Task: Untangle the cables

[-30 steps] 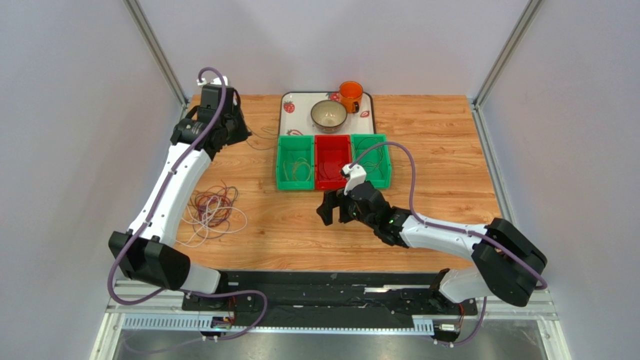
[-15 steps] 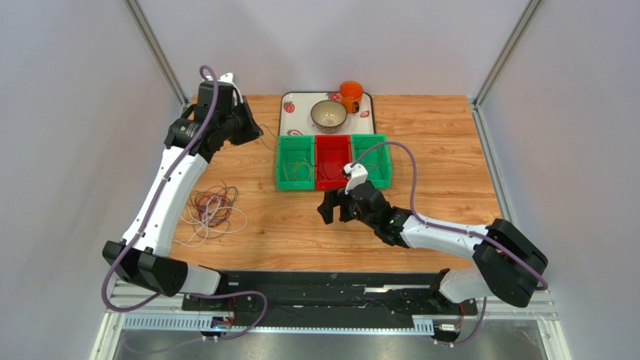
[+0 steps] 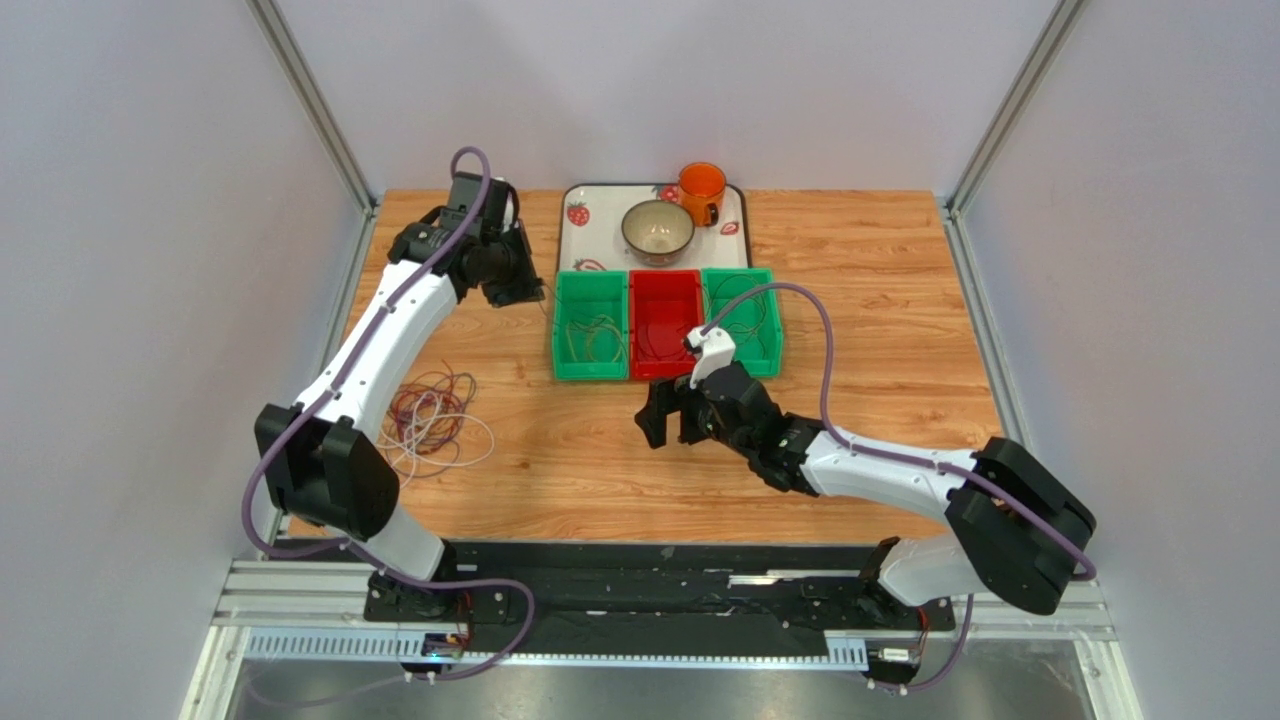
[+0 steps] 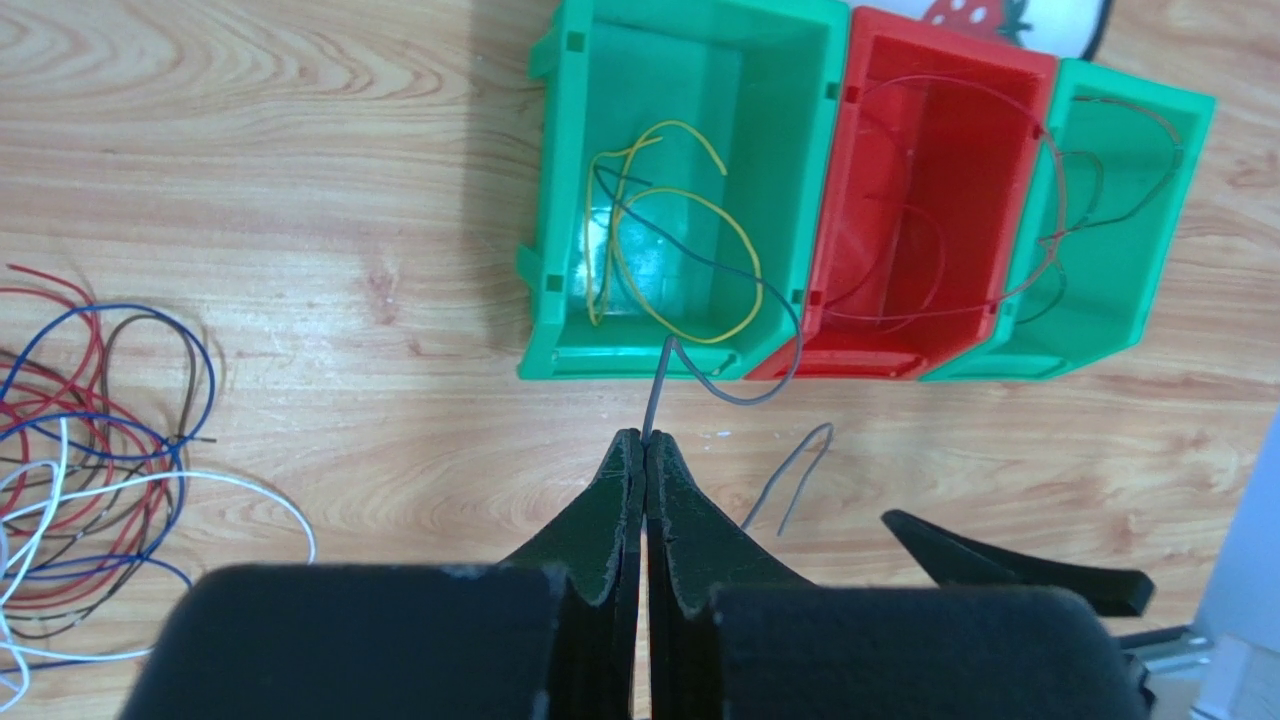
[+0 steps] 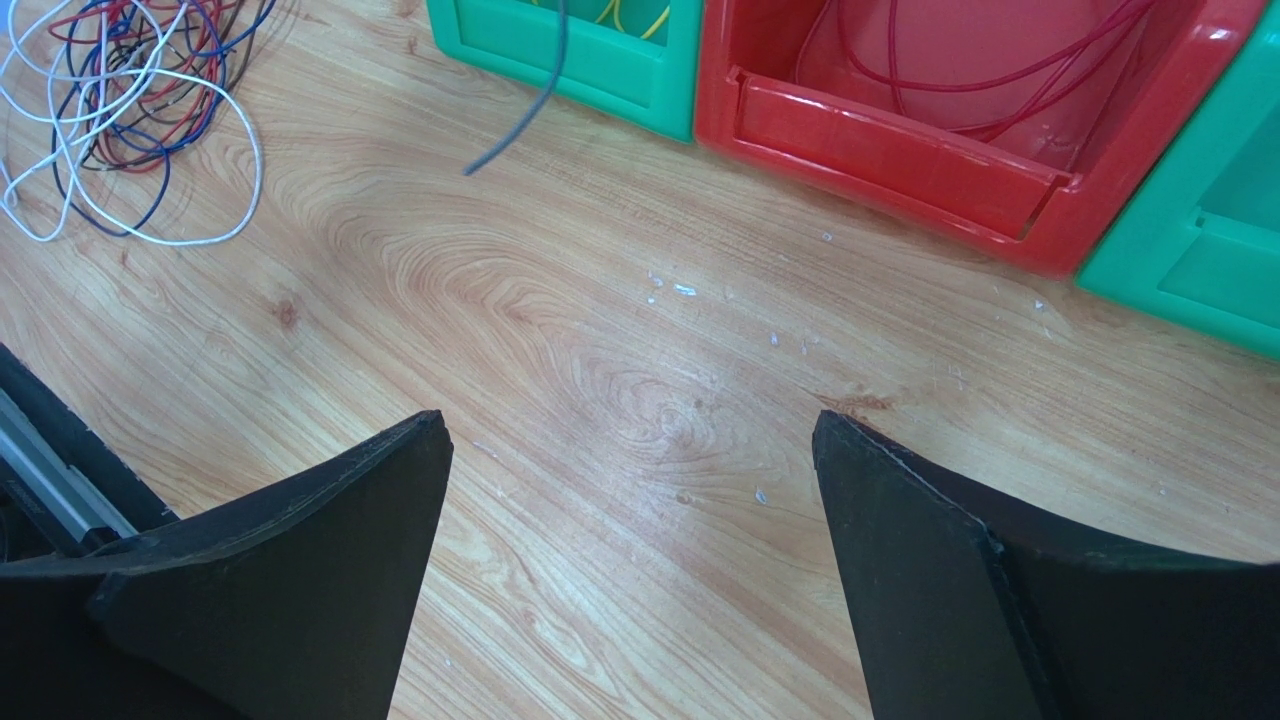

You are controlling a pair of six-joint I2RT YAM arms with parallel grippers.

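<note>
A tangled bundle of cables (image 3: pixel 428 417) in red, blue, white and dark colours lies on the wooden table (image 3: pixel 872 270) at the left, also seen in the left wrist view (image 4: pixel 90 435). My left gripper (image 4: pixel 646 438) is shut on a thin grey cable (image 4: pixel 658 387) just left of the left green bin (image 4: pixel 549 285). That cable runs over the bin's left wall, and its loose end (image 4: pixel 789 480) curls over the wood. Yellow cables (image 4: pixel 661 225) lie inside that bin. My right gripper (image 5: pixel 631 428) stands open above bare wood, nothing between its fingers.
The red bin (image 3: pixel 664 357) holds a red cable, and the right green bin (image 3: pixel 769 323) holds a dark one. Behind the bins a white tray (image 3: pixel 579 198) carries a bowl (image 3: pixel 658 230) and an orange cup (image 3: pixel 700 191). Grey walls close in left and right.
My left arm has swung from the back left corner rightward to the left green bin, gripper still shut. The right arm has not moved.
</note>
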